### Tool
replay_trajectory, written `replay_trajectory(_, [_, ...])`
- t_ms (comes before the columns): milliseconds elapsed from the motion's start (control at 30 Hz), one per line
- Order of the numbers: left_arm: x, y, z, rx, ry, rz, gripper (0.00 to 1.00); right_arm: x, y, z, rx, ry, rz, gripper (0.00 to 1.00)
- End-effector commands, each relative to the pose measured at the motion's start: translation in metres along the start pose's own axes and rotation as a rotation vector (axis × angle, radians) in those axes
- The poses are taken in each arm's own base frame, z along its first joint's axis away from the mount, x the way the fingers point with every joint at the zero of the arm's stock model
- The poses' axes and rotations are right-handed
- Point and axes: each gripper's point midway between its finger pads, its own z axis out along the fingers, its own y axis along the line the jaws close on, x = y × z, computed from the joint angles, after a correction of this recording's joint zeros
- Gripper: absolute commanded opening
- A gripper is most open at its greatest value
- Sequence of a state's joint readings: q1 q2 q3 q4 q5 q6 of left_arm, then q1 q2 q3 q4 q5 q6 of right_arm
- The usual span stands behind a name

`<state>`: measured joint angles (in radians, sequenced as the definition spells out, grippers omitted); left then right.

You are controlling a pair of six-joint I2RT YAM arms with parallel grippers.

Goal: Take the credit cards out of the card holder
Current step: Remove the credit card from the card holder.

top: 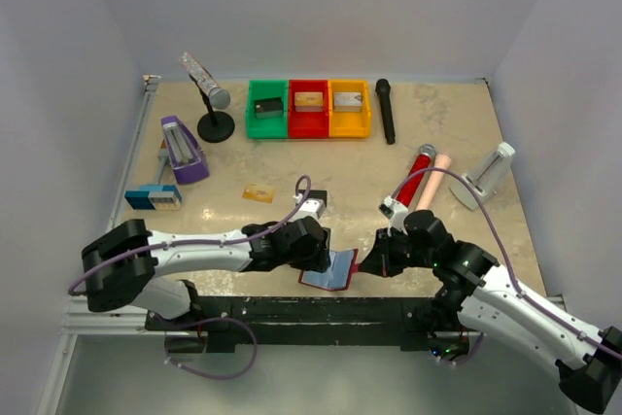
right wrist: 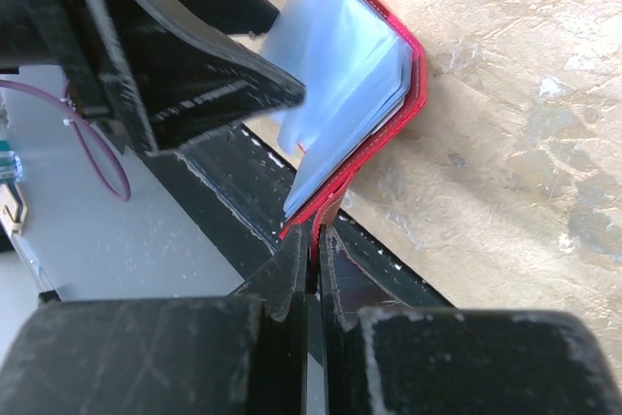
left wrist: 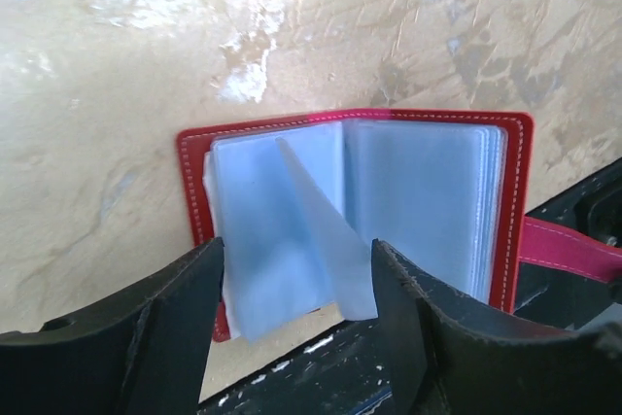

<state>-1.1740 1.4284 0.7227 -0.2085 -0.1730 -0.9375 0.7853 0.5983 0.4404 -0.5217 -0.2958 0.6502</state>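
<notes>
Right tool [right wrist: 313, 237] clamps the open card holder [left wrist: 428, 191]; left tool [left wrist: 296, 274] gapes over its pockets.

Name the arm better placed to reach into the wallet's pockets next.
Left. The left gripper is open, its fingers straddling the wallet's clear pockets. The right gripper is shut on the strap, so it is busy holding the wallet.

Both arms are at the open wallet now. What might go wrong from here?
The right gripper pinches only a thin red edge of the card holder; a pull could twist it free. The left gripper, open, straddles a loose clear pocket; closing may grab plastic, not a card. The holder sits at the near edge of the table and could slide off.
</notes>
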Motion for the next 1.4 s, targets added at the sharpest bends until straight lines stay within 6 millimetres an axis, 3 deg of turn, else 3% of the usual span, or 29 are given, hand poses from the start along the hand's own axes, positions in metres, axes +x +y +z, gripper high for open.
replay_trajectory(0, [-0.031,0.018,-0.03,-0.081,-0.163,-0.074,0.67,-0.007,0.002,-0.004,0.003,-0.034,-0.019,0.0])
replay_trajectory(100, [-0.043,0.017,-0.042,-0.058,-0.226,-0.083,0.69,-0.007,0.001,-0.004,0.004,-0.035,-0.023,0.0])
replay_trajectory(200, [-0.047,-0.015,-0.045,0.1,-0.224,-0.029,0.69,-0.007,0.001,-0.004,0.005,-0.035,-0.022,0.0])
replay_trajectory(367, [-0.031,-0.057,-0.031,0.243,-0.102,0.065,0.67,-0.007,-0.001,-0.003,0.011,-0.033,-0.024,0.0])
replay_trajectory(533, [-0.016,-0.073,-0.02,0.278,-0.033,0.11,0.68,-0.006,-0.002,-0.004,0.018,-0.031,-0.026,0.0])
replay_trajectory(933, [-0.007,-0.076,-0.01,0.266,0.007,0.123,0.7,-0.007,-0.001,-0.004,0.016,-0.033,-0.029,0.0])
replay_trajectory(1367, [0.002,-0.049,0.003,0.118,0.037,0.097,0.66,-0.008,-0.001,-0.004,0.018,-0.034,-0.029,0.0])
